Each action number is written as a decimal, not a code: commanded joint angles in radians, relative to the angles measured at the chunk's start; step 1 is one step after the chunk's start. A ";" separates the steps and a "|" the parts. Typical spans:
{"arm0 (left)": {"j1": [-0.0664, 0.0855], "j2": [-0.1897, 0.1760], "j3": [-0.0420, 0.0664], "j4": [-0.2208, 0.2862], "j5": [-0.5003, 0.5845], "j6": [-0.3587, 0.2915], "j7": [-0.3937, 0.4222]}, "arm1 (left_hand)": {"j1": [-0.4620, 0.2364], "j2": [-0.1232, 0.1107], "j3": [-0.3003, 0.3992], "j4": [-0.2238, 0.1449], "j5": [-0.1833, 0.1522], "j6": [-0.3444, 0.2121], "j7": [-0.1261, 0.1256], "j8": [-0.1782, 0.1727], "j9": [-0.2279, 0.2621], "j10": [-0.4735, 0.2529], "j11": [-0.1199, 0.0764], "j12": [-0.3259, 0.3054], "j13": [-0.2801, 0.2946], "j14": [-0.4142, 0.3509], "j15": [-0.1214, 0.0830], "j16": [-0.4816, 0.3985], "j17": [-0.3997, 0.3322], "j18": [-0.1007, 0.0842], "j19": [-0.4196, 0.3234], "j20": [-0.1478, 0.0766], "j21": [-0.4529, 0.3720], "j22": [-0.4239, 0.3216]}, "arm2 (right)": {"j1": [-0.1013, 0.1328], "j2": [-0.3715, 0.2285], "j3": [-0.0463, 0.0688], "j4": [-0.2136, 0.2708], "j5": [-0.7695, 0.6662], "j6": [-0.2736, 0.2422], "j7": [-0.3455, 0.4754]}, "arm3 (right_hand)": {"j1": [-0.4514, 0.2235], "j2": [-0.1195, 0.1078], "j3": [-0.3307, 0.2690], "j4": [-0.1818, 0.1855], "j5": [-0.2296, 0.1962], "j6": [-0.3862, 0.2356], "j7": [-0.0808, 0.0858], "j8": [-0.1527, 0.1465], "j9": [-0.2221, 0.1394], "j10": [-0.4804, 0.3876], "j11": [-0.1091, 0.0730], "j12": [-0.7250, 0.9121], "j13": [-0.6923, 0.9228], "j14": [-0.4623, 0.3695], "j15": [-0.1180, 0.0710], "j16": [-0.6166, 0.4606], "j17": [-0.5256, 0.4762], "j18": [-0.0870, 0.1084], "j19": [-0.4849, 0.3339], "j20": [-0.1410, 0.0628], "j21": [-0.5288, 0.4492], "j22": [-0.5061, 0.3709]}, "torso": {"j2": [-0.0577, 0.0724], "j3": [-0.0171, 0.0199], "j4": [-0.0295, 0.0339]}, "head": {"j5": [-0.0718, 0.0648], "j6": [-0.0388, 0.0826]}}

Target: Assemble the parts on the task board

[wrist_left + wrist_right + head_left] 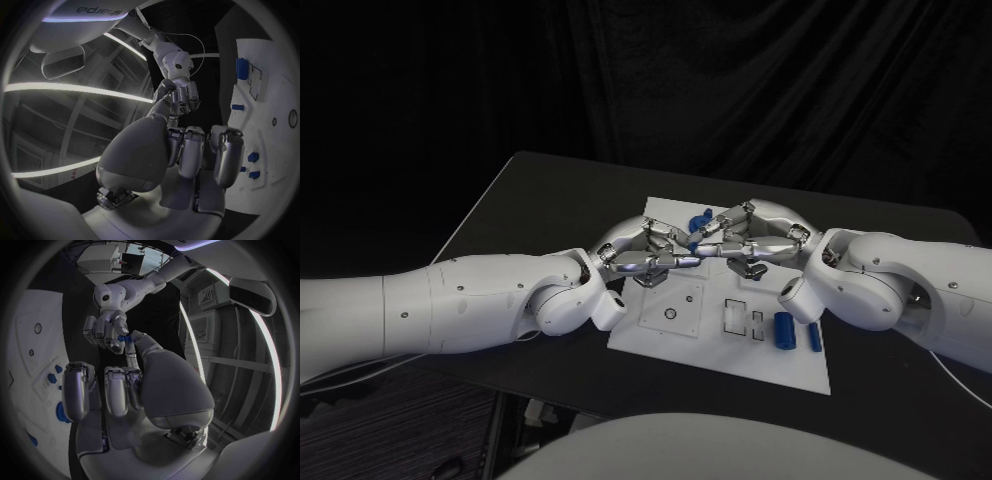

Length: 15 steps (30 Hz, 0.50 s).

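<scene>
One black table (pixel 531 190) carries one white task board (pixel 733 355), which lies at the table's middle.

Two white arms reach in over the board from opposite sides. The left hand (pixel 639 255) and the right hand (pixel 759 238) meet fingertip to fingertip above the far half of the board.

One small blue part (pixel 125 339) sits between the two hands' fingertips. In the right wrist view it is touched by fingertips of both hands; which hand bears it cannot be told. The remaining fingers of each hand are curled inward.

Two blue cylindrical parts (pixel 798 332) lie side by side at the near right corner of the board, just beside two rectangular recesses (pixel 747 318).

Two circular recesses lie on the near left area of the board.

Further blue parts (pixel 242 68) rest on the board in the left wrist view; at least five are visible there.
</scene>
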 commanded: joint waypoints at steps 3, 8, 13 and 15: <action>0.002 0.002 0.002 0.001 0.009 0.016 0.033 | 0.044 0.043 0.012 0.002 0.008 0.003 0.000 0.008 0.007 0.154 -0.059 0.002 0.065 0.102 -0.008 0.003 0.263 -0.014 0.104 -0.006 0.003 0.263 | -0.004 -0.007 0.000 0.001 -0.011 0.013 -0.007 | 0.010 0.001 -0.005 0.004 0.004 -0.003 0.002 0.001 0.075 0.104 0.008 0.003 0.263 0.103 0.008 0.003 0.264 0.019 0.033 0.004 -0.010 0.218 | 0.000 -0.0003 -0.0002 | -0.001 0.000; 0.002 -0.001 0.002 0.001 0.009 0.016 -0.004 | 0.028 0.044 0.045 0.003 -0.038 -0.014 -0.002 0.024 0.040 0.154 -0.061 0.002 0.065 0.102 -0.010 0.003 0.263 -0.014 0.104 -0.009 0.003 0.263 | -0.003 -0.020 0.000 0.006 -0.073 -0.012 0.020 | 0.012 -0.004 -0.019 0.013 -0.010 -0.061 0.022 -0.024 0.066 0.104 0.027 0.003 0.263 0.103 0.023 0.003 0.264 0.023 0.020 0.016 -0.028 0.211 | -0.001 0.0000 0.0002 | 0.001 0.000; 0.002 -0.008 0.001 0.002 0.009 0.014 -0.051 | 0.019 0.042 0.072 0.002 -0.072 -0.025 -0.002 0.034 0.064 0.154 -0.062 0.002 0.065 0.102 -0.011 0.003 0.263 -0.014 0.104 -0.010 0.003 0.263 | 0.003 -0.037 0.000 0.019 -0.131 -0.039 0.040 | 0.015 -0.012 -0.036 0.024 -0.040 -0.112 0.044 -0.037 0.050 0.104 0.048 0.003 0.263 0.103 0.045 0.003 0.264 0.038 -0.021 0.036 -0.086 0.190 | -0.001 -0.0006 0.0004 | 0.001 0.000; 0.002 -0.009 0.001 0.003 0.009 0.014 -0.062 | 0.014 0.043 0.082 0.004 -0.088 -0.030 -0.003 0.038 0.073 0.154 -0.062 0.002 0.065 0.102 -0.012 0.003 0.263 -0.014 0.104 -0.010 0.003 0.263 | 0.006 -0.042 0.000 0.022 -0.145 -0.043 0.039 | 0.020 -0.013 -0.039 0.027 -0.043 -0.118 0.047 -0.034 0.046 0.104 0.052 0.003 0.263 0.103 0.049 0.003 0.264 0.047 -0.044 0.041 -0.119 0.179 | -0.001 -0.0003 0.0005 | 0.000 0.000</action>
